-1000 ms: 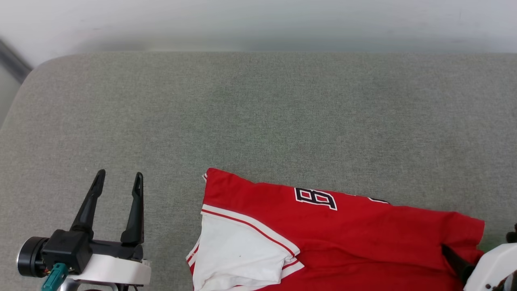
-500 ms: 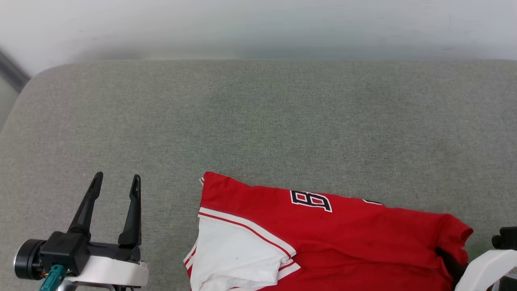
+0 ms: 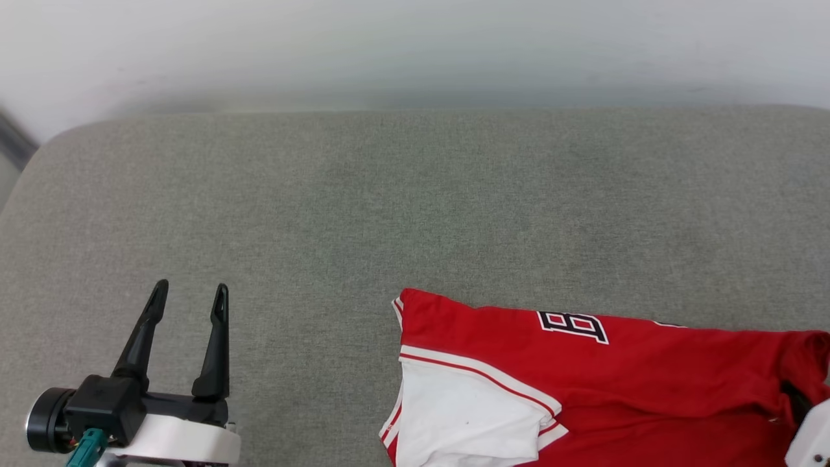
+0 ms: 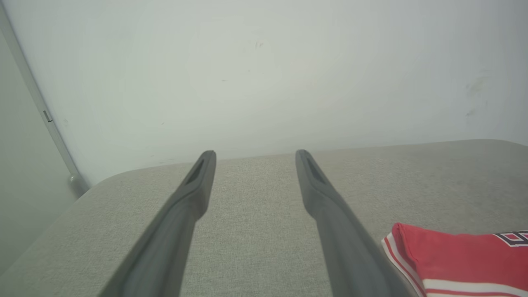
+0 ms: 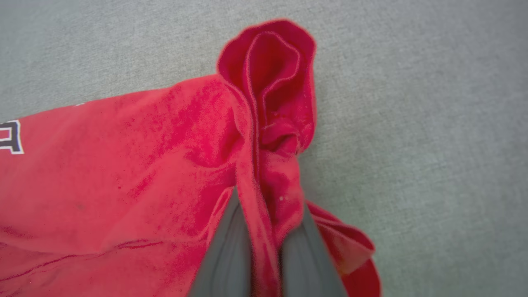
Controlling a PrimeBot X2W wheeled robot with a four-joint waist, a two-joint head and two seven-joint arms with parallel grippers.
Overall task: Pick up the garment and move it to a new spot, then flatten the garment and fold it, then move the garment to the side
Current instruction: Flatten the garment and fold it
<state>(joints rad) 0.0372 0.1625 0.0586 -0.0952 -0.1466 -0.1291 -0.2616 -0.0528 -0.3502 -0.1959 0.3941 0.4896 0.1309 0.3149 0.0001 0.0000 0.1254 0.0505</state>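
Garment (image 3: pixel 648 383) shifted right, red edge pinched in right hand (image 5: pixel 268 202)

Grey upholstered surface (image 3: pixel 363 194) bare across far and left parts. Red jersey (image 3: pixel 648 383) covers near right; left gripper (image 3: pixel 192 288) occupies near left. Pale wall (image 3: pixel 415 52) closes far edge.

One black, white-edged letter B (image 3: pixel 572 326), lying sideways, on the red garment (image 3: pixel 655 376) near its far edge, a cut-off scrap of the same print in both wrist views, unreadable there
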